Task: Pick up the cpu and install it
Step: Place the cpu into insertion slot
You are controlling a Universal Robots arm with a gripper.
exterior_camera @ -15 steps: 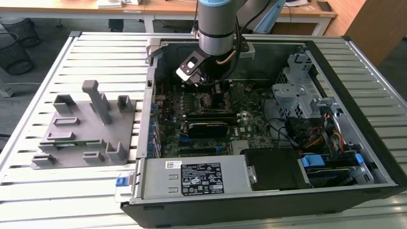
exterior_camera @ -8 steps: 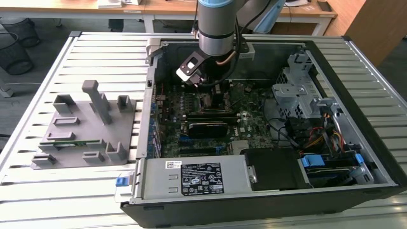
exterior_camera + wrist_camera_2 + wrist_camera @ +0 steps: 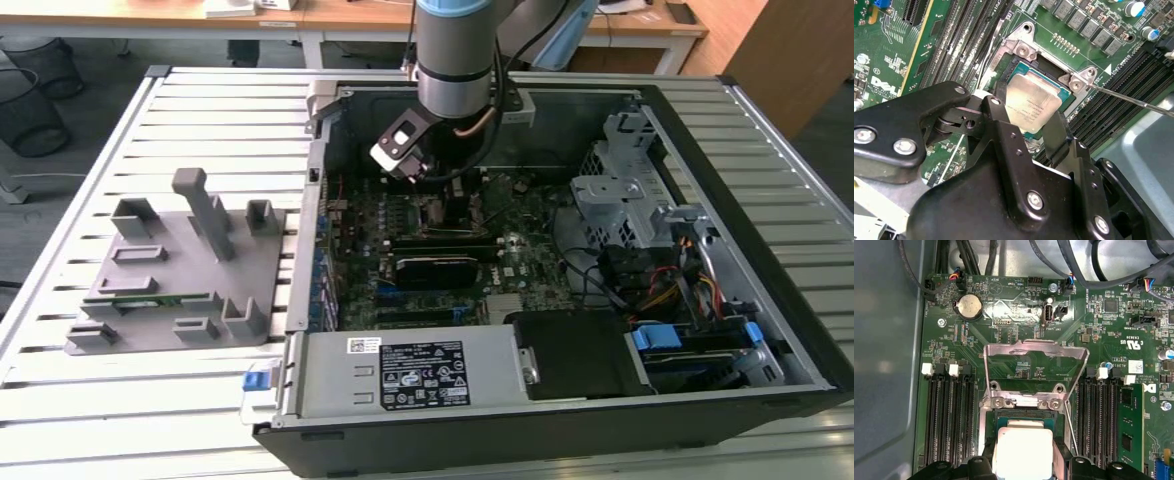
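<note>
The cpu [image 3: 1031, 102], a small square chip with a silvery top, sits between my gripper's [image 3: 1029, 120] two black fingers [image 3: 996, 112], which press on its opposite edges. It hangs just over the open socket [image 3: 1019, 65] on the green motherboard, slightly tilted to it. In the first wrist view the cpu [image 3: 1021, 450] lies in front of the raised metal load plate [image 3: 1036, 360], with the gripper [image 3: 1024, 465] shut on it. In the exterior view the gripper [image 3: 447, 188] is down inside the open computer case [image 3: 747, 330], above the socket [image 3: 434, 212].
The thin socket lever [image 3: 1129, 98] stands out beside the socket. Memory slots [image 3: 946, 415] flank it, and one holds a green module [image 3: 1126, 425]. A grey plastic fixture [image 3: 174, 270] rests on the slatted table at the exterior view's left. A power supply [image 3: 414, 375] and a drive cage [image 3: 621, 190] crowd the case.
</note>
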